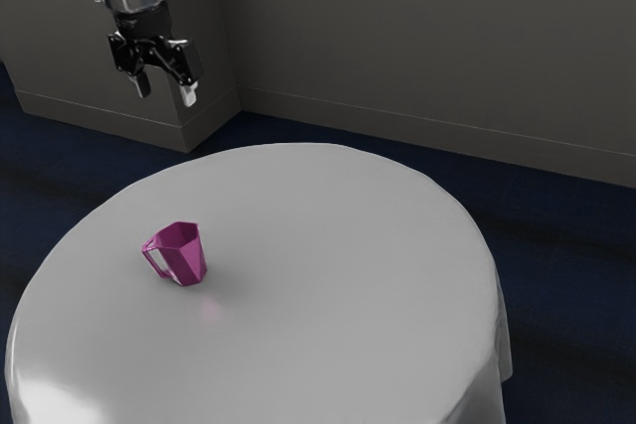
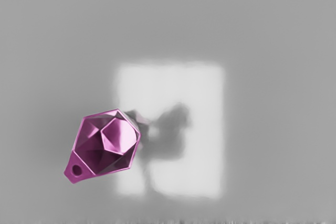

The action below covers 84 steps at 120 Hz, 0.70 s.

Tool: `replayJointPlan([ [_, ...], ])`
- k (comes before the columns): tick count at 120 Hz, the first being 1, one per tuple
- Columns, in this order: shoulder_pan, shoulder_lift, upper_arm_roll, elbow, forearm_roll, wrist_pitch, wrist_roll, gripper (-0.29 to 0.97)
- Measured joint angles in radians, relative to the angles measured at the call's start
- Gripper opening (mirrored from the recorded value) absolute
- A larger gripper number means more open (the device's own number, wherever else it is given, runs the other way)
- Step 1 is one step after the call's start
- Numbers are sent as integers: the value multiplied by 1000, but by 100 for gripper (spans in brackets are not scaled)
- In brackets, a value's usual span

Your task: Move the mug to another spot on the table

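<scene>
Exterior view: gripper (image 1: 166, 92) hangs spread and empty high above the table (image 1: 378, 245), well apart from the upright magenta mug (image 1: 177, 253)

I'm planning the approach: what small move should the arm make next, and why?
Probably lower the black two-finger gripper down toward the faceted magenta mug. Its jaws stand open and it hangs high above the white round table, with the mug upright and untouched.

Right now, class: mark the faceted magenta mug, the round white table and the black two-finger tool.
faceted magenta mug (image 1: 184, 257), exterior view, its side wall.
round white table (image 1: 348, 275), exterior view, bare top.
black two-finger tool (image 1: 165, 94), exterior view, midway between fingertips.
</scene>
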Motion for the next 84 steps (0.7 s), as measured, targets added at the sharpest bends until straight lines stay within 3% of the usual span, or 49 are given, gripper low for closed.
replayJointPlan([
  [21,-25,-12,4,-36,1,21,-1,66],
  [56,-44,-301,19,-497,57,144,-17,66],
  [84,-55,-424,109,-752,128,320,67,66],
])
